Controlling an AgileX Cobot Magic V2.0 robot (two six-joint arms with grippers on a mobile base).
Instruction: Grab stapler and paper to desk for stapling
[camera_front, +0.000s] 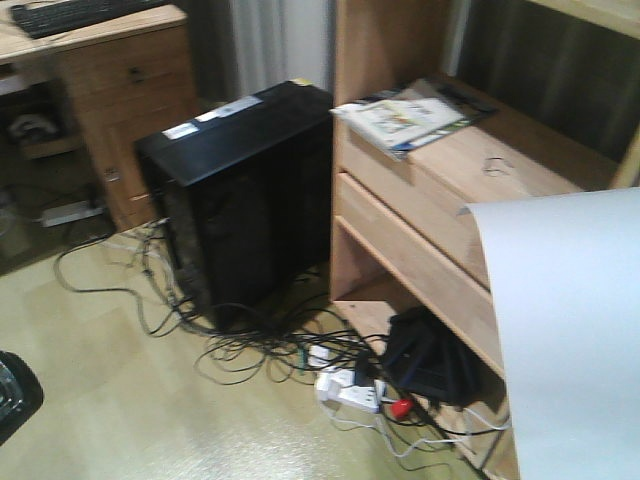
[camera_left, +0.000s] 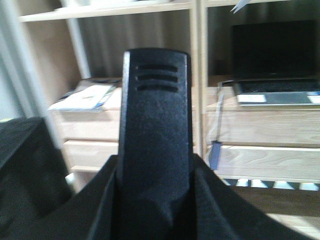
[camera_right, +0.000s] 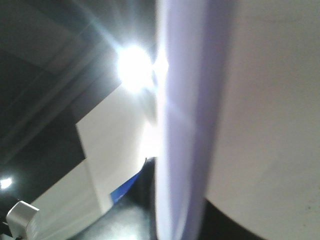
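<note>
Two items up: L gripper (camera_left: 155, 200) clamps stiff, hefty stapler (camera_left: 156, 115); floppy paper (camera_front: 570, 330) prob edge-pinched, R gripper's state can't tell.

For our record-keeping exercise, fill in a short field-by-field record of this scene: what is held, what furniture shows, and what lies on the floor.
stapler: black, clamped in left claw
paper: white sheet, aloft on the robot's right, top edge curling
desk: far left, keyboard on top
shelf unit: magazines on one bay, laptop on the next
computer tower: black, on the floor beside the shelf unit
floor: tangled cables, white power strip
task state: neither item on the desk yet
</note>
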